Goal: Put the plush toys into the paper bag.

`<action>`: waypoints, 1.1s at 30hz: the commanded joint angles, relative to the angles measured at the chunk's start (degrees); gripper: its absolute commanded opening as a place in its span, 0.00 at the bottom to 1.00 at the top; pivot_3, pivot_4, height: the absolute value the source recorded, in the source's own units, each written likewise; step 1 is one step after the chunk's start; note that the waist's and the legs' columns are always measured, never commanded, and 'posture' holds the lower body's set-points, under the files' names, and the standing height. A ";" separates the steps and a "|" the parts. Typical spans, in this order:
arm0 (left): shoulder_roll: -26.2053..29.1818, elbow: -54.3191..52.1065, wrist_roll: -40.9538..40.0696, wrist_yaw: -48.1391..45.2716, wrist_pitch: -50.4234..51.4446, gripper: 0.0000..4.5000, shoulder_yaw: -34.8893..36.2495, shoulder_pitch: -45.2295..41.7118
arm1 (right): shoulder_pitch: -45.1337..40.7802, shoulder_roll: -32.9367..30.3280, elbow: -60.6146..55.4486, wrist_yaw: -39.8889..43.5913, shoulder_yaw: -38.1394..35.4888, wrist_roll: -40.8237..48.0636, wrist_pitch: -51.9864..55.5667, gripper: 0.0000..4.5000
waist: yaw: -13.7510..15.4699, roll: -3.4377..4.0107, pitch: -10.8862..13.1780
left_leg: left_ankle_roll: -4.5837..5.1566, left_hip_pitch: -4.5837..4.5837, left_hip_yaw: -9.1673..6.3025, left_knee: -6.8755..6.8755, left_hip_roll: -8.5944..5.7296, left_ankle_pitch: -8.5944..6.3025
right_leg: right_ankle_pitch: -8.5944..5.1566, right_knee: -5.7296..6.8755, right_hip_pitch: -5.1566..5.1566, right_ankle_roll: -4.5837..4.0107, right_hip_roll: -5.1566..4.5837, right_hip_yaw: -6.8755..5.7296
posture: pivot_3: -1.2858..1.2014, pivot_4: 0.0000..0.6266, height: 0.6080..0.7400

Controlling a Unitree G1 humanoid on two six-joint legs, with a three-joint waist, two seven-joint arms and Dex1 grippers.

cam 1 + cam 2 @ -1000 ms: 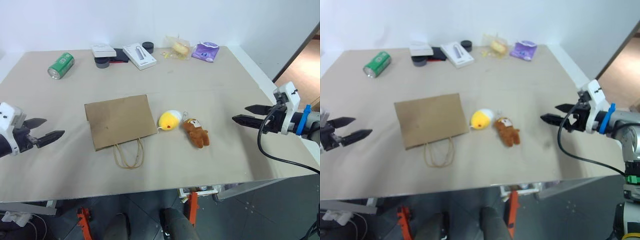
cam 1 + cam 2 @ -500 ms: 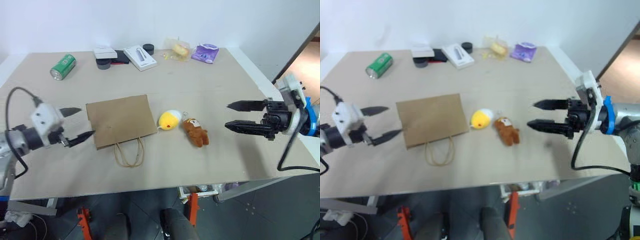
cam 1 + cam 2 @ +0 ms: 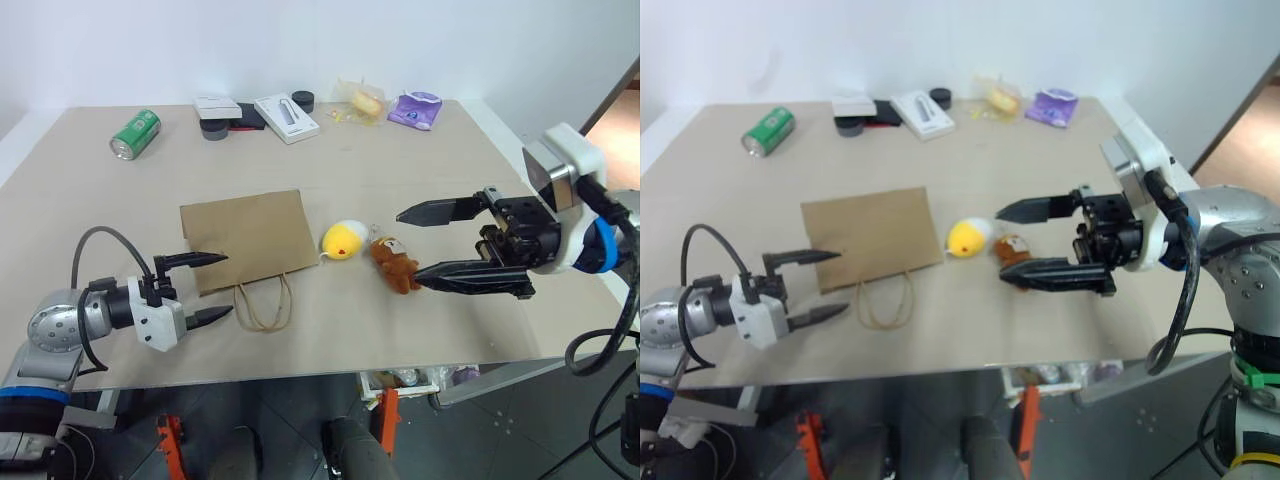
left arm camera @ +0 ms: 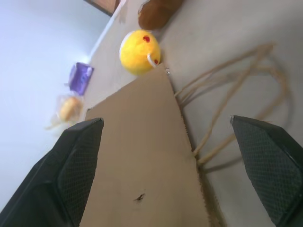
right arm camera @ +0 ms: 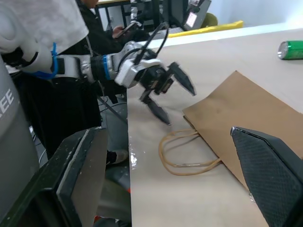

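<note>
The paper bag [image 3: 250, 238] lies flat on the table, its twine handles [image 3: 262, 305] pointing toward the front edge. Just right of it sit the plush toys: a round yellow-and-white ball [image 3: 342, 239] and a small brown teddy bear [image 3: 393, 265]. My left gripper [image 3: 226, 286] is open and empty, just left of the handles at the bag's front left corner. My right gripper [image 3: 410, 244] hovers open and empty just right of the bear, its fingers pointing left. The left wrist view looks over the bag [image 4: 142, 156] toward the ball [image 4: 138, 51].
Along the far edge lie a green can [image 3: 135, 134], a white box [image 3: 287, 116], small black items, a yellow item in clear wrap [image 3: 361, 98] and a purple packet [image 3: 414, 108]. The table's front edge runs just below both grippers.
Both arms have swung inward. The left gripper moved right to the bag's handles and rolled. The right gripper moved left and up, ending beside the bear. The toys and bag stayed put.
</note>
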 commanded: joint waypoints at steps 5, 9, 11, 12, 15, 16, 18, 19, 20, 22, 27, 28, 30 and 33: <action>-1.69 3.79 3.51 6.42 -6.21 0.99 -3.88 -4.10 | 2.19 -1.22 -2.88 -1.28 -3.07 0.90 -1.46 1.00 | 0.13 0.00 -0.01 | 0.02 0.00 0.19 0.04 0.07 0.01 | 0.08 -0.01 0.00 0.04 -0.03 0.03 | 0.52 0.24 1.00; -1.56 4.71 5.01 8.34 -7.18 0.99 -5.98 -4.48 | 2.90 -1.66 -3.69 -1.76 -3.49 1.21 -1.49 1.00 | 0.03 0.01 -0.01 | 0.02 0.02 0.26 0.04 0.10 0.01 | 0.12 0.00 -0.03 0.07 0.00 0.07 | 0.52 0.24 1.00; -1.42 5.22 5.80 9.04 -7.38 0.99 -7.05 -4.75 | 3.04 -1.79 -3.80 -1.93 -3.59 1.28 -1.49 1.00 | 0.04 0.01 -0.01 | 0.02 0.02 0.24 0.04 0.11 0.01 | 0.13 0.00 -0.02 0.06 0.01 0.05 | 0.52 0.24 1.00; -1.41 5.46 5.92 9.31 -7.16 0.99 -7.54 -4.85 | 3.07 -1.79 -3.96 -2.11 -3.63 1.34 -1.43 1.00 | 0.04 0.01 -0.01 | 0.02 0.02 0.24 0.04 0.12 0.01 | 0.13 0.00 -0.02 0.05 0.02 0.05 | 0.52 0.24 1.00; -1.16 6.26 6.79 9.93 -7.40 0.99 -8.90 -5.52 | 3.19 -1.75 -4.42 -2.54 -3.80 1.61 -1.28 1.00 | 0.06 0.01 -0.01 | 0.02 0.03 0.25 0.04 0.11 0.01 | 0.14 0.00 -0.02 0.04 0.01 0.05 | 0.52 0.24 1.00; -1.10 6.58 7.05 10.07 -7.51 0.99 -9.34 -5.91 | 3.18 -1.76 -4.54 -2.70 -3.83 1.71 -1.22 1.00 | 0.06 0.01 -0.01 | 0.02 0.03 0.25 0.04 0.11 0.02 | 0.14 0.00 -0.01 0.05 0.01 0.06 | 0.52 0.24 1.00; -1.04 7.10 7.43 10.52 -7.64 0.99 -9.88 -6.62 | 3.12 -1.86 -4.56 -2.92 -3.87 1.93 -1.15 1.00 | 0.06 0.01 -0.01 | 0.02 0.03 0.27 0.06 0.10 0.02 | 0.14 0.00 -0.01 0.05 0.01 0.08 | 0.52 0.24 1.00; -0.92 7.24 7.43 10.78 -7.68 0.99 -10.09 -6.78 | 3.11 -1.91 -4.60 -3.03 -3.90 2.08 -1.11 1.00 | 0.06 0.01 -0.01 | 0.02 0.03 0.27 0.06 0.10 0.02 | 0.15 0.00 -0.01 0.06 0.01 0.08 | 0.52 0.24 1.00; -0.79 7.24 6.81 11.01 -7.30 0.99 -10.10 -6.97 | 3.13 -2.01 -4.59 -3.14 -3.95 2.18 -1.05 1.00 | 0.06 0.01 -0.01 | 0.02 0.03 0.27 0.06 0.10 0.02 | 0.15 0.00 -0.01 0.06 0.01 0.08 | 0.52 0.24 1.00; 0.05 7.03 5.62 11.10 -7.06 0.99 -10.11 -7.07 | 3.28 -2.24 -4.59 -3.27 -4.05 2.39 -0.99 1.00 | 0.03 0.01 -0.01 | 0.02 0.03 0.27 0.05 0.11 0.02 | 0.15 0.00 -0.01 0.06 0.01 0.08 | 0.52 0.24 1.00; 2.46 5.86 2.85 12.00 -6.99 0.99 -9.09 -5.80 | 3.66 -2.27 -4.90 -4.12 -4.25 3.23 -0.88 1.00 | 0.04 0.01 -0.01 | 0.02 0.03 0.25 0.03 0.14 0.02 | 0.15 0.00 -0.02 0.06 0.02 0.05 | 0.52 0.24 1.00; 2.97 6.09 2.69 12.09 -7.07 0.99 -8.96 -5.59 | 3.79 -2.18 -5.03 -4.32 -4.18 3.33 -0.93 1.00 | 0.04 0.01 -0.01 | 0.02 0.03 0.26 0.03 0.14 0.02 | 0.15 0.00 -0.02 0.06 0.01 0.04 | 0.52 0.24 1.00; 3.77 6.71 2.94 12.27 -7.16 0.99 -8.86 -5.24 | 3.96 -2.11 -5.14 -4.63 -3.97 3.49 -1.04 1.00 | 0.02 0.01 -0.01 | 0.02 0.03 0.27 0.03 0.13 0.02 | 0.14 0.00 -0.02 0.06 0.00 0.06 | 0.52 0.24 1.00; 3.80 6.52 3.79 12.80 -7.48 0.99 -9.58 -4.98 | 3.72 -2.06 -4.87 -4.78 -3.49 3.43 -1.17 1.00 | 0.05 0.01 -0.01 | 0.02 0.04 0.28 0.04 0.13 0.02 | 0.14 0.00 -0.02 0.05 0.00 0.06 | 0.52 0.24 1.00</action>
